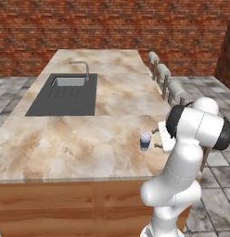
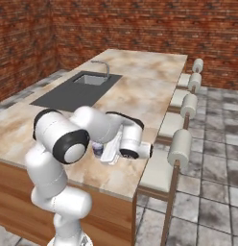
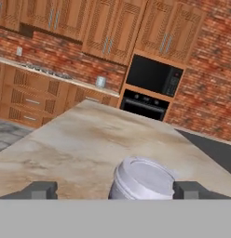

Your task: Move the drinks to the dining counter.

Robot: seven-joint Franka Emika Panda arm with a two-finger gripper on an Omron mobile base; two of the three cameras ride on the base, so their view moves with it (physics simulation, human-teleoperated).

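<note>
beige marble tops the long dining counter (image 1: 79,143), smooth and veined over a wood base. near its stool-side edge stands the small white cup (image 1: 145,140), cylindrical with a dark-blue band. the gripper (image 3: 115,190) is just short of it, fingers spread wide, not touching.

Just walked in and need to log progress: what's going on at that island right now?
The robot's hand sits open just short of a small white cup with a dark-blue band, which stands upright on the dining counter near the stool-side edge. The fingers stand clear of the cup, so it looks set down rather than gripped.
</note>
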